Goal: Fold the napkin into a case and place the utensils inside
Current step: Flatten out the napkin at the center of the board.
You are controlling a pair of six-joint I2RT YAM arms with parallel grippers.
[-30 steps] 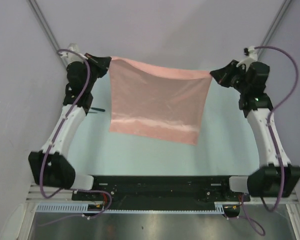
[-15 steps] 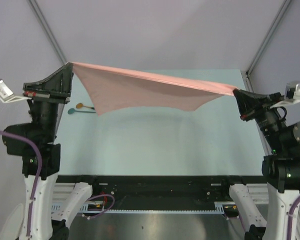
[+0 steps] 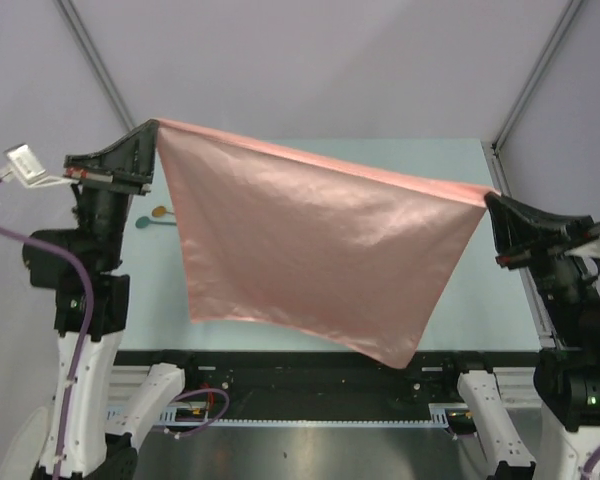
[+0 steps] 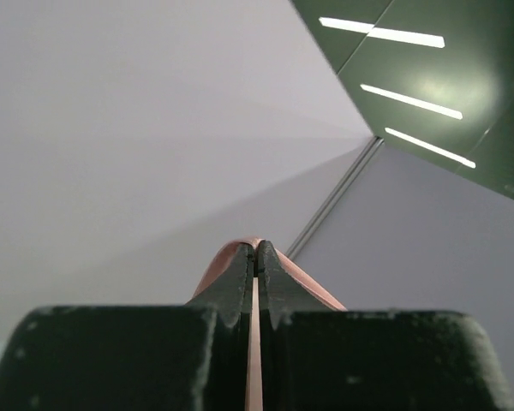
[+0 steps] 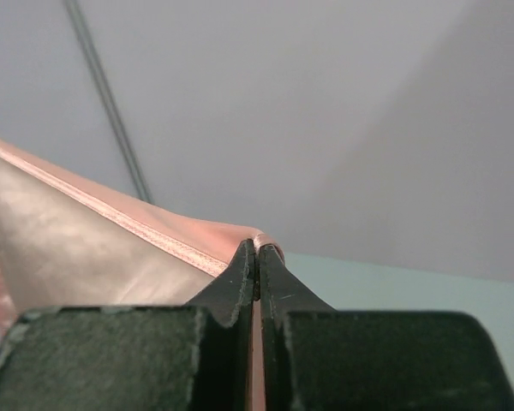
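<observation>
Top external view: the napkin [image 3: 310,250] hangs in the air above the table [image 3: 480,290], stretched between the left gripper [image 3: 148,140] and right gripper [image 3: 495,208], each clamped tight on an upper corner. To lay it flat, I'd lower both evenly, clear of the utensils [image 3: 158,214].

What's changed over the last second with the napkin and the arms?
Both arms pulled back from the far end and rose, carrying the napkin higher. The cloth swung toward the near edge and now hangs spread between them. Unchanged: the left gripper and right gripper stay shut on its top corners, and the two spoons lie at the far left of the table.
</observation>
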